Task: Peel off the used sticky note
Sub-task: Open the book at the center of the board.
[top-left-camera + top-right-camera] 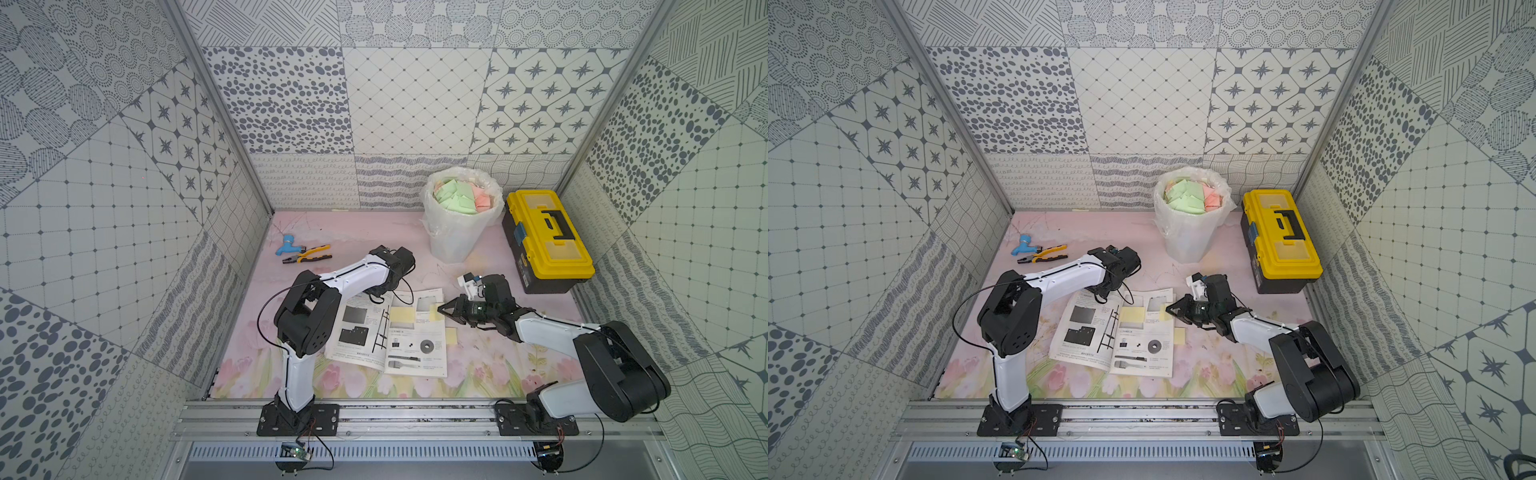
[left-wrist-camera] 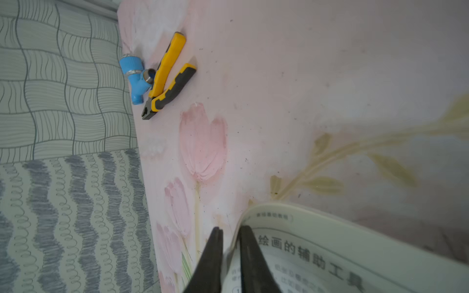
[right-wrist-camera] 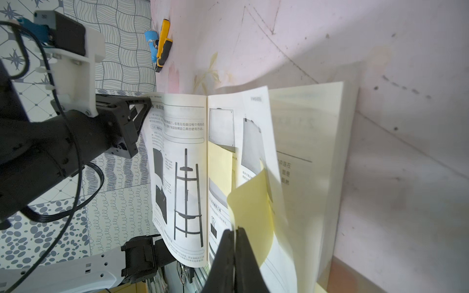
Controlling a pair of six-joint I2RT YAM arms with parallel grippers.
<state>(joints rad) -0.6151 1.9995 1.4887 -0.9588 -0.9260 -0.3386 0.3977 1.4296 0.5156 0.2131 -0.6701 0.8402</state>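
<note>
An open booklet point(image 1: 395, 336) lies flat in the middle of the table, seen in both top views. My right gripper point(image 3: 235, 229) is shut on the edge of a pale yellow sticky note point(image 3: 253, 203), which curls up off the right-hand page. In a top view the right gripper point(image 1: 441, 309) sits at that page's right edge. A second yellow note point(image 1: 402, 314) lies flat on the same page. My left gripper point(image 2: 231, 229) is at the booklet's far left corner. Its jaws stand slightly apart, with the left page's edge point(image 2: 237, 228) in the gap.
A bag-lined bin point(image 1: 451, 237) full of green and pink notes stands at the back. A yellow toolbox point(image 1: 546, 237) is to its right. Yellow-handled pliers point(image 1: 309, 254) and a blue fitting point(image 1: 286, 245) lie at the back left. Another yellow note point(image 1: 451, 334) pokes out beside the booklet.
</note>
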